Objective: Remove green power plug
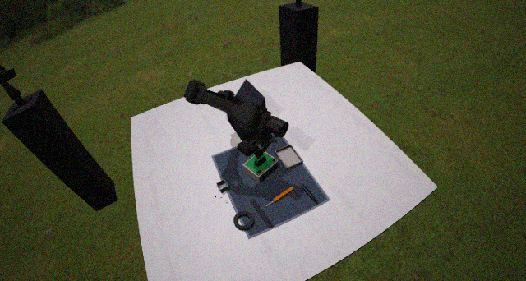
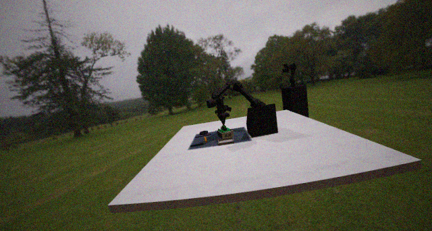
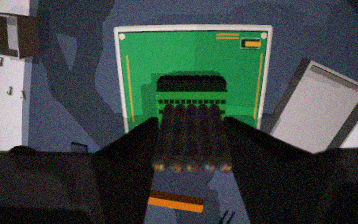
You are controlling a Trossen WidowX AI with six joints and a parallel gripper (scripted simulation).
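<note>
There is one flat green circuit board (image 1: 269,164) (image 2: 220,130) (image 3: 180,55) and one blocky green plug (image 1: 260,162) (image 3: 191,96), with five dark round wires (image 3: 192,135). I count one shallow grey box-shaped tray (image 1: 289,157) (image 2: 225,142) (image 3: 320,105), one thin orange-handled tool (image 1: 283,194) (image 2: 205,139) (image 3: 176,203), one round black ring (image 1: 236,221) (image 2: 204,132) and one small dark-and-grey open box (image 1: 222,186) (image 3: 26,37). Tiny dark bits (image 3: 10,91) make at least three. There is one flat blue mat (image 1: 288,178) (image 2: 242,135) and one big white table (image 1: 349,158) (image 2: 287,163). One bent black robot arm (image 1: 246,117) (image 2: 250,95) has one black gripper (image 1: 260,151) (image 2: 223,123) (image 3: 190,125) with two fingers. The top view shows two tall black box-shaped stands (image 1: 299,36) (image 2: 295,100)
</note>
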